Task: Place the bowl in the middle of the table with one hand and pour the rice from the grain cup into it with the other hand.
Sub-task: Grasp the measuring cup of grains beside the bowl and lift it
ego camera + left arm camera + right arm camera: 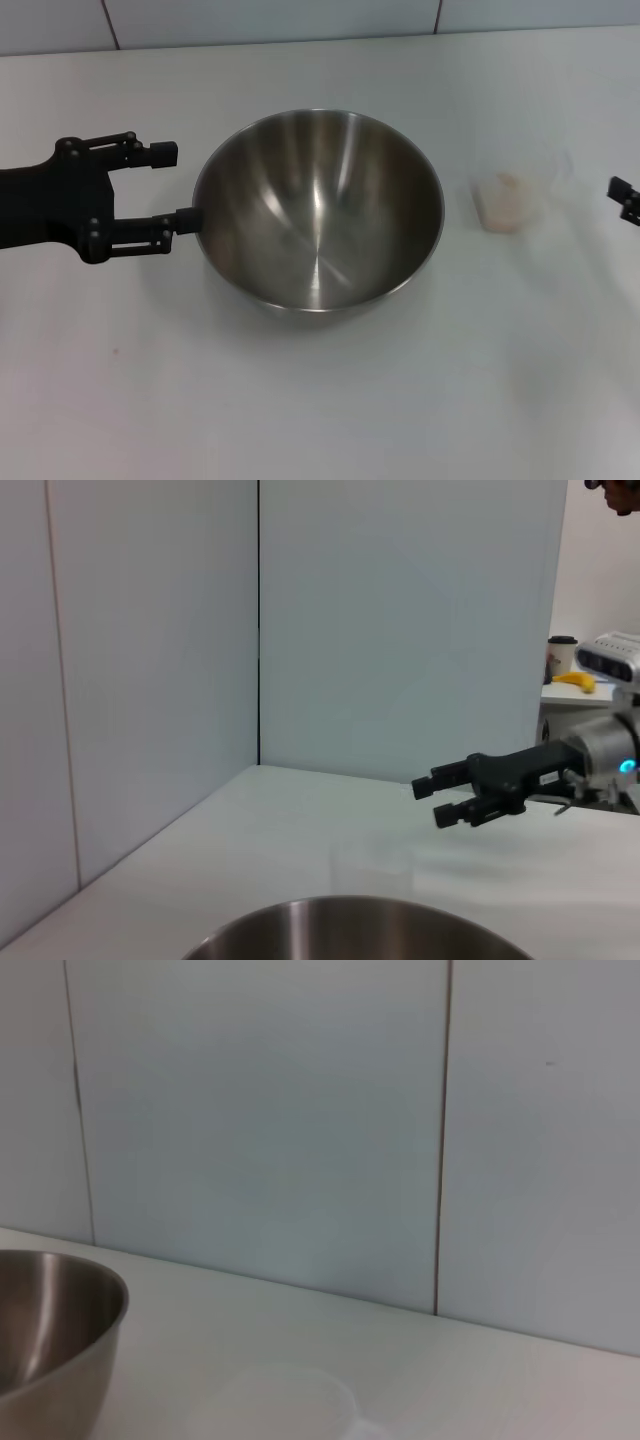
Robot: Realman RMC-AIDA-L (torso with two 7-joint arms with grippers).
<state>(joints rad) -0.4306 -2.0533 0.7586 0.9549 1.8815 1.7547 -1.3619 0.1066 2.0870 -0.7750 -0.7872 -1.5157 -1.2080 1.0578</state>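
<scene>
- Head view shows the bowl [318,210] sitting upright around the middle of the white bench [320,400], its shiny inside bare.
- Left end effector [170,187] is at the bowl's left side, fingers spread apart; the lower fingertip touches or nearly touches the rim, the upper one stands clear of it.
- Grain cup [512,195] stands upright on the bench to the bowl's right, apart from it, with a small heap of rice [503,195] inside.
- Right end effector [626,198] only peeks in at the right edge, near the cup; from the left wrist view [452,795] its fingers look parted, holding nothing.
- Right wrist view catches the bowl's side [50,1335] and the cup's faint rim [285,1400] beside it.
</scene>
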